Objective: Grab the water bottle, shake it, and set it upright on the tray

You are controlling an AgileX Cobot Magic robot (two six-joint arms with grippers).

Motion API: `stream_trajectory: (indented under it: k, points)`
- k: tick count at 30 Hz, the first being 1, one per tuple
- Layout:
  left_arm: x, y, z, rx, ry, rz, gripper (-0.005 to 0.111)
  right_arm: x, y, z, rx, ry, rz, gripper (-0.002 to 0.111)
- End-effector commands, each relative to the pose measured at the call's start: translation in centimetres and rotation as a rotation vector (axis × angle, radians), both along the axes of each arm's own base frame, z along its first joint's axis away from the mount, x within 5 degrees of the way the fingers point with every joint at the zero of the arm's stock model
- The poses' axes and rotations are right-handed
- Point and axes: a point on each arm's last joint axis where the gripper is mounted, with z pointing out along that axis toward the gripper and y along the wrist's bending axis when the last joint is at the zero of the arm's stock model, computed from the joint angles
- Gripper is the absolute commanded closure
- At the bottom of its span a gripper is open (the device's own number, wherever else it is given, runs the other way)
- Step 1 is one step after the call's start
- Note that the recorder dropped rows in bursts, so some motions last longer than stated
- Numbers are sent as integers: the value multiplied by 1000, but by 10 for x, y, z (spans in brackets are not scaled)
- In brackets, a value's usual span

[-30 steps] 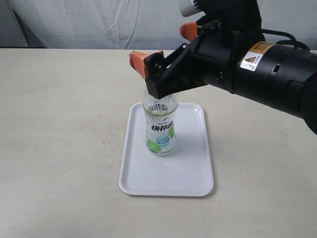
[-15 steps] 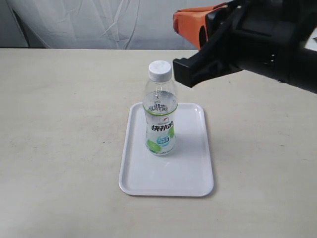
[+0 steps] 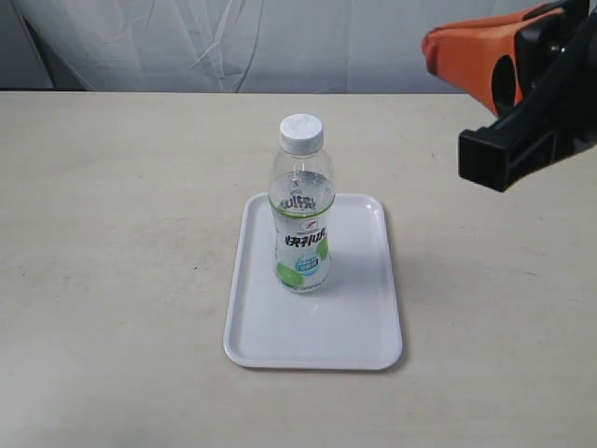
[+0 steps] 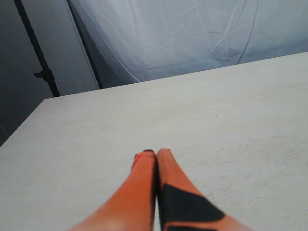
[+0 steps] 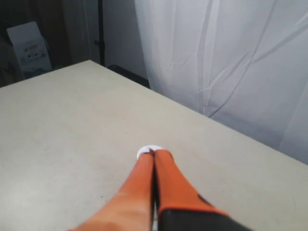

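Your right gripper [image 5: 154, 153], fingers together, has withdrawn; the clear plastic white-capped water bottle [image 3: 301, 219] stands on the flat white tray [image 3: 359, 327], task seemingly done.

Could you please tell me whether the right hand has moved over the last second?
Yes: measured against the flat white rectangular tray, the orange-fingered right hand has pulled away to the right, off the small clear plastic water bottle.

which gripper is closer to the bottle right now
Right. The right gripper hangs up and to the right of the bottle in the exterior view, not touching it. The left gripper is outside that view; its wrist camera shows only table, no bottle.
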Motion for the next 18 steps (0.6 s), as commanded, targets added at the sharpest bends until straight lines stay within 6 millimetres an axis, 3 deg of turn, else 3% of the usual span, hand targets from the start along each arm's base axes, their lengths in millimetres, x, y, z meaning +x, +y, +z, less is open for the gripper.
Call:
stream_trajectory:
  k: [1,14,18]
  points:
    - [0,0,-1,-10,-5,-1,106,-1,-3,-2,-21,44,-5,109]
    - [0,0,-1,-10,-5,-1,106,-2,-3,-2,-23,45,-2,109]
    - [0,0,-1,-10,-5,-1,106,-6,-24,10,40,4,-77,109]
